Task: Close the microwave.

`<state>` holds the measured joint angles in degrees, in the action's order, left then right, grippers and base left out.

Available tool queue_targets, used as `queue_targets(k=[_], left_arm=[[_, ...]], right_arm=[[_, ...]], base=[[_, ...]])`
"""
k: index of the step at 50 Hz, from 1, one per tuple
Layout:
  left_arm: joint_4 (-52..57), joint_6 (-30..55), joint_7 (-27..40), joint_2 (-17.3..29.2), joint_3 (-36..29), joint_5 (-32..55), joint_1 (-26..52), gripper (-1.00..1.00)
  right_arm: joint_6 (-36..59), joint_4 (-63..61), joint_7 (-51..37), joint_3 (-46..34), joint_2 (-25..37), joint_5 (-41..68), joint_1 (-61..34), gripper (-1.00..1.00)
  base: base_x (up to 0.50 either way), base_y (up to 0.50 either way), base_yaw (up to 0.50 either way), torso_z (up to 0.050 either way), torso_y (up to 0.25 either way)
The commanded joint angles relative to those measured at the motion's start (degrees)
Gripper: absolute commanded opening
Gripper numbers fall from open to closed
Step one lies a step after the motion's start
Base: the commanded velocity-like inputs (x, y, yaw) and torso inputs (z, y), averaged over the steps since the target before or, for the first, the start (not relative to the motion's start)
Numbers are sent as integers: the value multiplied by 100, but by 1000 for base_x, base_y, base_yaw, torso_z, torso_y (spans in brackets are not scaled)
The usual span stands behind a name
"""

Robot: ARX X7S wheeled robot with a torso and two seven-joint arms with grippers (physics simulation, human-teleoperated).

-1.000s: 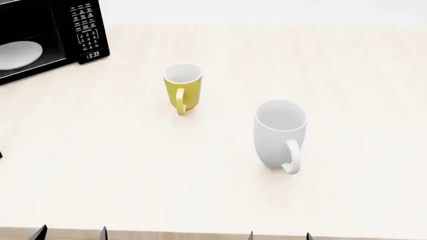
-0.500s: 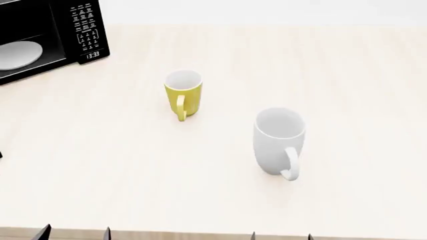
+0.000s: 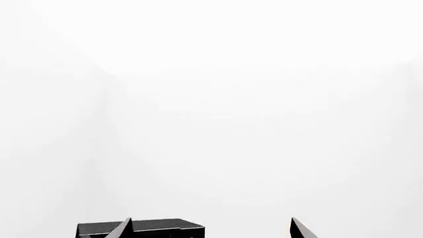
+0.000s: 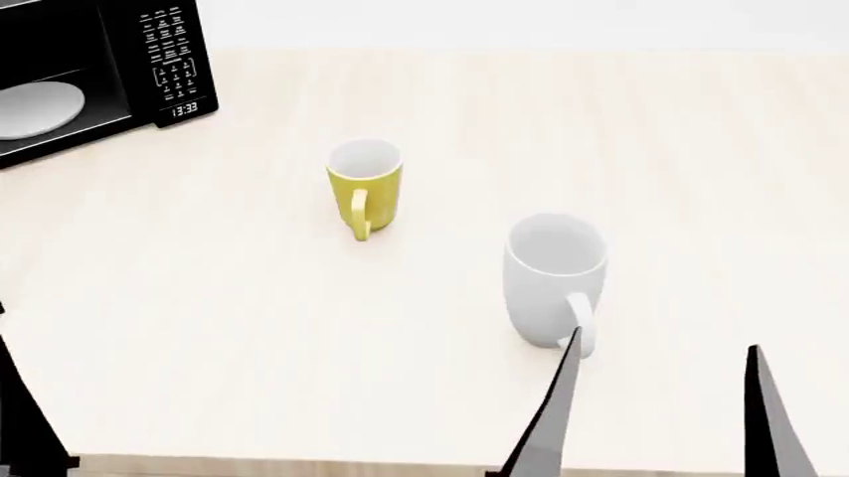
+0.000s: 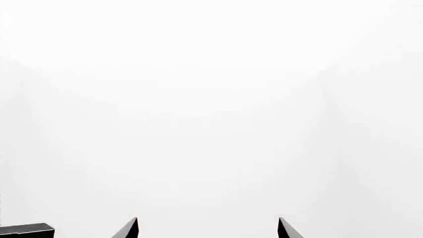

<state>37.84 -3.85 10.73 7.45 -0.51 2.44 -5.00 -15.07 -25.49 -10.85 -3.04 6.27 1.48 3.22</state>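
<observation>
Fingertips of the right gripper (image 4: 657, 412) now rise into the head view at 5 o'clock, spread wide and holding nothing; 0.5 s ago only their tips showed at the near edge. The left gripper (image 3: 210, 229) also looks parted and empty, 1 dark finger edging in at 8 o'clock. Just beyond the right fingers stands the white mug (image 4: 554, 279), then the yellow mug (image 4: 364, 186). Farthest, at 10 o'clock, the microwave (image 4: 99, 75) sits on the table (image 4: 663, 149) with its cavity and plate exposed; the door is out of frame. Both arms seem to be only starting their reach, well apart from it.
</observation>
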Motion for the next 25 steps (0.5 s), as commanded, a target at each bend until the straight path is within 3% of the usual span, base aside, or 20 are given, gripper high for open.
queue_targets(k=[1, 5, 25], left_arm=[[864, 198, 91, 23, 164, -107, -98, 100], [817, 200, 92, 54, 81, -131, -119, 100], [993, 300, 153, 185, -98, -14, -178, 100]], right_arm=[[-263, -508, -17, 42, 12, -87, 104, 100], [-323, -480, -41, -33, 44, -209, 121, 100], [-444, -422, -143, -228, 205, -351, 183, 100]], base=[[0, 0, 0, 0, 0], [0, 90, 0, 0, 0], [4, 500, 0, 0, 0]])
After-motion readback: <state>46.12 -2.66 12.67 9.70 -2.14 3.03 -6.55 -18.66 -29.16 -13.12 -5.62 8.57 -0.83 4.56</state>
